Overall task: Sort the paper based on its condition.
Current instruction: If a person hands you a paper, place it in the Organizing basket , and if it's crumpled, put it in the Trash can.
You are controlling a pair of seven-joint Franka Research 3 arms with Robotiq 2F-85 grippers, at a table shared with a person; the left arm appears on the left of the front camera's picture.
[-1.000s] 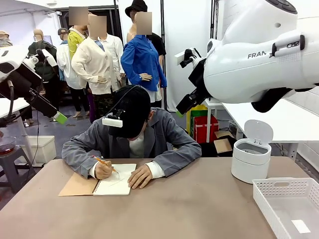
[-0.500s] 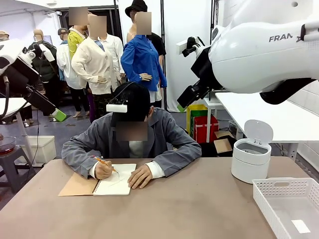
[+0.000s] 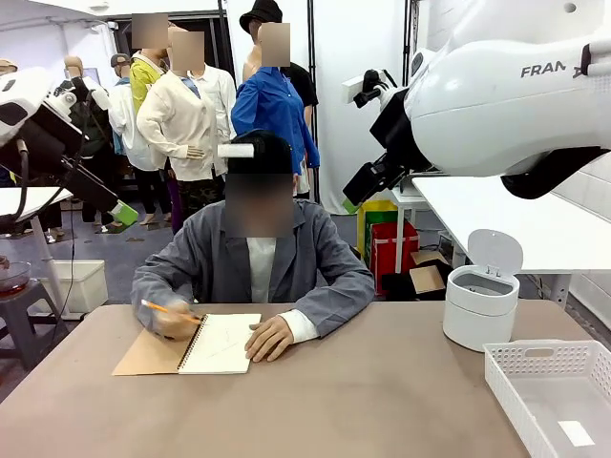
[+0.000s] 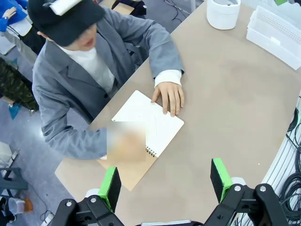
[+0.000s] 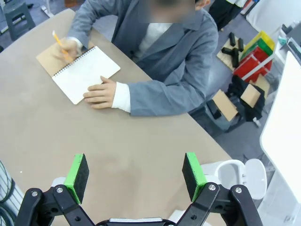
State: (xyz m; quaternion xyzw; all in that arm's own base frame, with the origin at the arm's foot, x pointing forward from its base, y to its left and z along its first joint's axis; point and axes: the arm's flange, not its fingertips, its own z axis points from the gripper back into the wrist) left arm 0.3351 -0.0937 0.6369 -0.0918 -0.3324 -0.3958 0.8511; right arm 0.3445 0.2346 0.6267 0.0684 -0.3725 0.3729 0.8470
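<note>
Paper [image 3: 221, 343] to sort is, best I can tell, still just the white page bound in the notebook [image 3: 148, 358], lower left of centre in the front view. So no sheet is free to sort yet.

Closest in, on the wrist views, the left gripper [image 4: 166, 181] and right gripper [image 5: 135, 175] both have their fingers spread wide with nothing between them. Both hang high over the table [image 3: 363, 401].

Lower right of the front view there's the white basket [image 3: 549, 355], and just behind it the bin [image 3: 480, 310] with its lid up. I'm guessing those are the two places the sheets end up.

Now what's changed. A second ago the person was bent right over the page with the pencil on it. Now they're sitting upright, and the pencil hand [image 3: 175, 324] has slid left off the page onto the tan cover, pencil [image 3: 156, 307] pointing up-left. The other hand [image 3: 270, 339] hasn't budged and lies flat on the page's right edge.

At the upper right, the right arm swung up a bit and then settled. The left arm at upper left barely shifted.

My read is that the writing is done and the page is about to come out of the notebook. Until it does, the grippers have nothing to grab.
</note>
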